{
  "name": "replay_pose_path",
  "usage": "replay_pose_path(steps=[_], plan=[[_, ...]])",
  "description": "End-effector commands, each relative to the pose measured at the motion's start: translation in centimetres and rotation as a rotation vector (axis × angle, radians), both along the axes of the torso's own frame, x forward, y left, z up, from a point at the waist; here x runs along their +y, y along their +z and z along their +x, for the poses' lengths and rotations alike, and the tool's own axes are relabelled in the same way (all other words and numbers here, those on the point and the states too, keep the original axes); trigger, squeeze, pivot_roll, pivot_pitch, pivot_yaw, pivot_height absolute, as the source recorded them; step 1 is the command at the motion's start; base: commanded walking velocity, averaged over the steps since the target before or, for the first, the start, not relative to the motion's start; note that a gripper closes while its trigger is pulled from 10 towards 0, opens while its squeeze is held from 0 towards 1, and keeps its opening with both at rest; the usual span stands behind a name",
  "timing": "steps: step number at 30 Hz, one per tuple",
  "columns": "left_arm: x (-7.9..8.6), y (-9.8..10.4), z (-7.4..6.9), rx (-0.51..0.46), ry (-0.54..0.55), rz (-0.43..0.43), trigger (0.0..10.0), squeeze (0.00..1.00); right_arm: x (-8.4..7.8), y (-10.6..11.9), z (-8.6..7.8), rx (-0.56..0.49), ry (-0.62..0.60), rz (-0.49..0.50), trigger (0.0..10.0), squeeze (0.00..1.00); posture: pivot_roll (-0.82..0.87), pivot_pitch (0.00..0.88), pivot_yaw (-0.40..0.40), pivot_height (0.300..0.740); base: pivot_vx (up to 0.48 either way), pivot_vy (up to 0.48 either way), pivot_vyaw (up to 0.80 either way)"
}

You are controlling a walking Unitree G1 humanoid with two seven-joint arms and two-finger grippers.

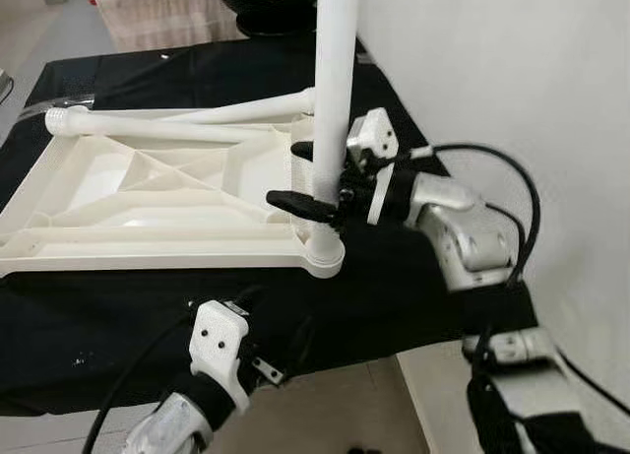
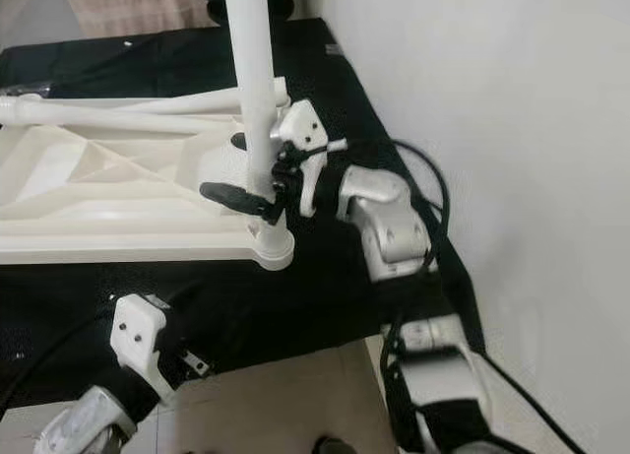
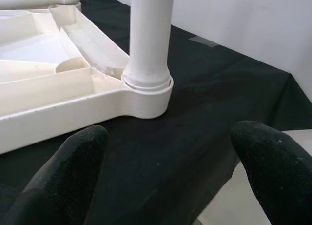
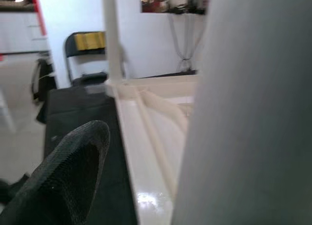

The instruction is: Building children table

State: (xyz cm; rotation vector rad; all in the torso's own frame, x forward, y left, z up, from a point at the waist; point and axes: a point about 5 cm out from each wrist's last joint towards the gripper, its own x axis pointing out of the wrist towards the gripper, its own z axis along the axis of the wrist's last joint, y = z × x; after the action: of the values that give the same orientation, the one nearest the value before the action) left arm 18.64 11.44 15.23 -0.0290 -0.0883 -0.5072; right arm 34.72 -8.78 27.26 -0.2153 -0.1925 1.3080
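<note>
upright white leg [image 1: 333, 99] seated in the corner socket of the overturned tabletop [image 1: 148, 193] (on a black cloth [image 1: 118, 316]). right gripper [image 1: 317, 183] is open around the leg's lower part; left gripper [image 3: 170, 176], fingers spread wide, hovers near that corner.

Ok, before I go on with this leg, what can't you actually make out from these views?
- How far the upright leg is seated: the corner socket hides its end in the left wrist view.
- The leg's top: cut off by the upper edge in both eye views.
- The whole right gripper: one of its fingers sits partly behind the leg; the right wrist view is blurred.
- The far end of the tabletop: cut by the left edge.
</note>
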Motion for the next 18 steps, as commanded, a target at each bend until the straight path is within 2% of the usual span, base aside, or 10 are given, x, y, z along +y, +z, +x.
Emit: replay_pose_path(steps=[1, 7, 8, 9, 10, 11, 13, 14, 18], plan=[[-0.15, -0.10, -0.39, 0.012, -0.006, 0.008, 10.0, 0.00, 0.63, -0.15, -0.18, -0.003, 0.077, -0.019, 10.0, 0.00, 0.10, 0.198, -0.035, 0.740, 0.000, 0.000, 0.00], [-0.21, -0.08, -0.67, 0.020, -0.018, 0.008, 10.0, 0.00, 0.11, -0.26, 0.06, 0.041, 0.191, -0.050, 10.0, 0.00, 0.10, 0.214, -0.035, 0.740, 0.000, 0.000, 0.00], [-0.22, -0.06, -0.73, 0.021, -0.019, 0.008, 10.0, 0.00, 0.02, -0.32, 0.14, 0.047, 0.207, -0.060, 9.3, 0.00, 0.10, 0.218, -0.035, 0.740, 0.000, 0.000, 0.00], [-0.22, -0.06, -0.73, 0.021, -0.019, 0.008, 10.0, 0.00, 0.02, -0.32, 0.14, 0.047, 0.207, -0.060, 9.3, 0.00, 0.10, 0.218, -0.035, 0.740, 0.000, 0.000, 0.00], [-0.22, -0.05, -0.77, 0.022, -0.020, 0.008, 10.0, 0.00, -0.02, -0.34, 0.19, 0.051, 0.219, -0.066, 8.3, 0.00, 0.10, 0.220, -0.035, 0.740, 0.000, 0.000, 0.00], [-0.22, -0.04, -0.80, 0.023, -0.020, 0.008, 10.0, 0.00, -0.04, -0.33, 0.24, 0.055, 0.230, -0.070, 1.8, 0.00, 0.10, 0.222, -0.036, 0.740, 0.000, 0.000, 0.00], [-0.22, -0.03, -0.83, 0.023, -0.020, 0.008, 10.0, 0.00, -0.08, -0.32, 0.35, 0.058, 0.242, -0.073, 1.8, 0.00, 0.10, 0.222, -0.036, 0.740, 0.000, 0.000, 0.00], [-0.22, -0.03, -0.85, 0.024, -0.020, 0.008, 10.0, 0.00, -0.10, -0.29, 0.45, 0.060, 0.248, -0.074, 0.0, 0.00, 0.10, 0.223, -0.036, 0.740, 0.000, 0.000, 0.00], [-0.24, -0.01, -0.86, 0.024, -0.019, 0.008, 10.0, 0.00, -0.18, -0.30, 0.67, 0.065, 0.262, -0.080, 0.0, 0.00, 0.10, 0.226, -0.038, 0.740, 0.000, 0.000, 0.00]])
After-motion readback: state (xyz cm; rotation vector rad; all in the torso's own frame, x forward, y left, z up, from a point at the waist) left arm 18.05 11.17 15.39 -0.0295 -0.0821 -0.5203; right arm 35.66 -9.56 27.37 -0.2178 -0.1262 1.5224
